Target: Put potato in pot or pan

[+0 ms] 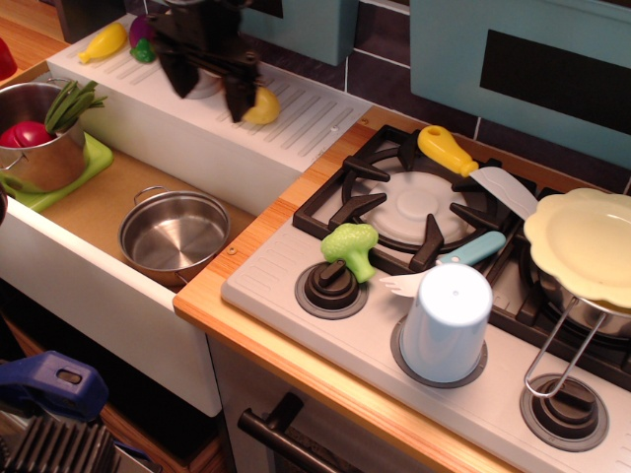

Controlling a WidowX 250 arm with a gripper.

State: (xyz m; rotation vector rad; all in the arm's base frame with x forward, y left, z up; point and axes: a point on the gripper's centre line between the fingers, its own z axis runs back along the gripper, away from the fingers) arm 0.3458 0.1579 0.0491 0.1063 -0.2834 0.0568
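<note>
One black gripper with fingers spread apart, one yellow potato on the white rack just behind one finger, one empty pot in the sink, one full pot on the left

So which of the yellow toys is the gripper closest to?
The potato, the pale oval on the ribbed drainboard, right beside the gripper; the banana-shaped toy and knife handle lie farther off.

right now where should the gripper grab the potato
Grip the potato across its narrow middle, coming from above. It is a smooth oval lying on the ridged drainboard, so its ends would likely slip. The gripper already overlaps its left side, fingers spread.
</note>
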